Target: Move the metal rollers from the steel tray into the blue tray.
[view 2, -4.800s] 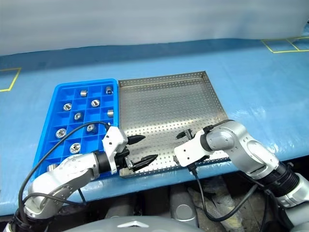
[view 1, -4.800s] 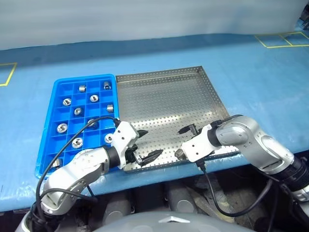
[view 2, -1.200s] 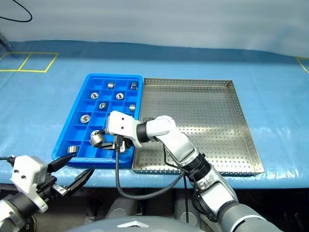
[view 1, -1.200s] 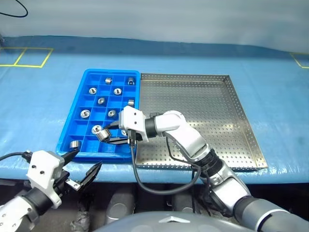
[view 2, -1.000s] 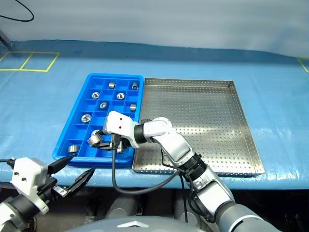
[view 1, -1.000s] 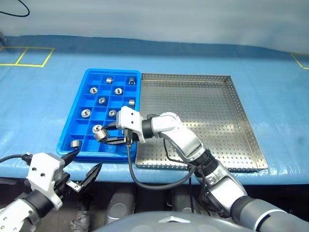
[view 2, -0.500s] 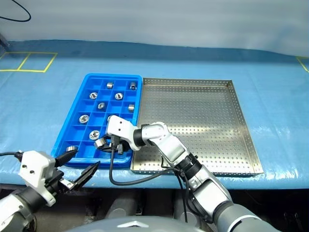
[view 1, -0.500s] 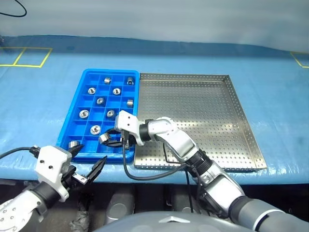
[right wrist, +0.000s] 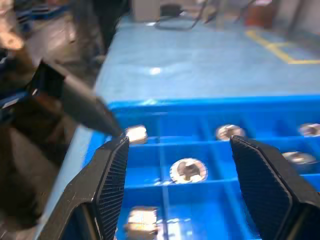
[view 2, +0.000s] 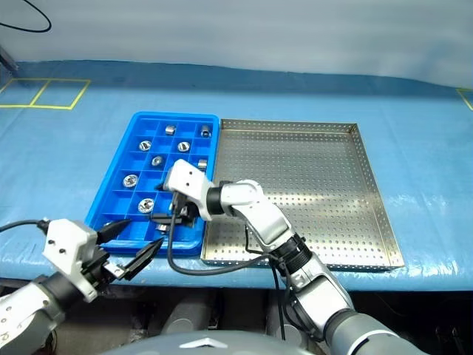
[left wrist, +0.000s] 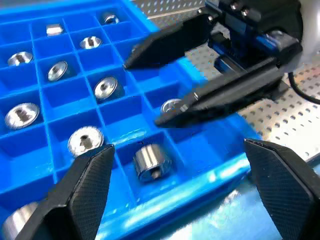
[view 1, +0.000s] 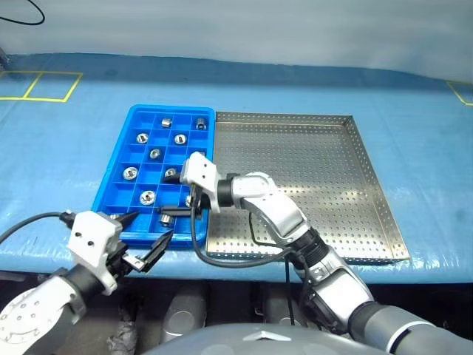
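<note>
Release step judged done: right end effector (left wrist: 200,70) seen apart over blue tray (view 1: 111,194), roller (left wrist: 151,161) beneath it at the tray's 6 o'clock edge; left end effector (view 1: 140,240) apart; withdrawal toward steel tray (view 1: 310,177) is called for next.

The right gripper (view 1: 171,213) now has its jaws parted, no longer clamped on the metal roller (left wrist: 151,161) it carried; that roller lies in a near-row compartment of the blue tray (view 1: 113,195). The left gripper (view 1: 145,235) has risen closer to the tray's near edge.
</note>
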Robot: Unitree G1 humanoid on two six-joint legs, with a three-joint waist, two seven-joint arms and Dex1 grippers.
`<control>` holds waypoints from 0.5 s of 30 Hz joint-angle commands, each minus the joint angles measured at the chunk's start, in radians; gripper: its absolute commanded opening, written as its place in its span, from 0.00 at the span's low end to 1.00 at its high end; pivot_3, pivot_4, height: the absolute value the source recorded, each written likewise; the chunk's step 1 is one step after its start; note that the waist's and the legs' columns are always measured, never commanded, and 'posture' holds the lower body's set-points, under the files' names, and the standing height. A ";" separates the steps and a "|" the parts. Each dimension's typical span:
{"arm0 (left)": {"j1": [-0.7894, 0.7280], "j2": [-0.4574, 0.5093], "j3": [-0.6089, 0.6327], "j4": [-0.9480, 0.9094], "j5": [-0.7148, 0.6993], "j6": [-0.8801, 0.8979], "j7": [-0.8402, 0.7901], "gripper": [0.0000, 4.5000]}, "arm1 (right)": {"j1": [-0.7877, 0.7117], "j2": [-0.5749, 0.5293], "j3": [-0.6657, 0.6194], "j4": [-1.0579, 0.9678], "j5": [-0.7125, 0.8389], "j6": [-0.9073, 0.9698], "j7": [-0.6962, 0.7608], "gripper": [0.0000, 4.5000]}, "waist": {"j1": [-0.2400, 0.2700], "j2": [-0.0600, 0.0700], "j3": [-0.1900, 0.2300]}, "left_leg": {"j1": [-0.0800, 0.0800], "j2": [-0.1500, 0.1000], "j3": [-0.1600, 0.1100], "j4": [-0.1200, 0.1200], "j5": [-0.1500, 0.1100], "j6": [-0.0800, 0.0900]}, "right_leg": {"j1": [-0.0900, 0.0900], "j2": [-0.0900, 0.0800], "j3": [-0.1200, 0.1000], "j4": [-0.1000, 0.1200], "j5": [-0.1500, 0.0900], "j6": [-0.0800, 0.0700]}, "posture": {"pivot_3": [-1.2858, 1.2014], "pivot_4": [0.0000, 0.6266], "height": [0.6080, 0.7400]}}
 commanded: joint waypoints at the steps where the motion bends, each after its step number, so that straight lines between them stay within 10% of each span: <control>1: -0.153 -0.018 -0.104 0.008 0.011 0.021 -0.004 1.00 | 0.030 -0.038 -0.133 -0.120 0.007 -0.024 -0.108 0.76 | -0.002 0.000 0.000 | 0.000 0.000 0.000 0.000 0.000 0.000 | 0.000 0.000 0.000 0.000 0.000 0.000 | 0.54 0.24 1.00; 15: -0.631 -0.214 -0.463 0.431 0.327 -0.122 -0.184 1.00 | 0.360 -0.386 -0.387 -0.361 0.006 0.152 -0.245 0.76 | -0.121 0.002 -0.001 | -0.001 0.001 0.006 0.000 -0.002 0.005 | -0.001 0.000 0.003 -0.002 0.004 0.006 | 0.42 0.24 1.00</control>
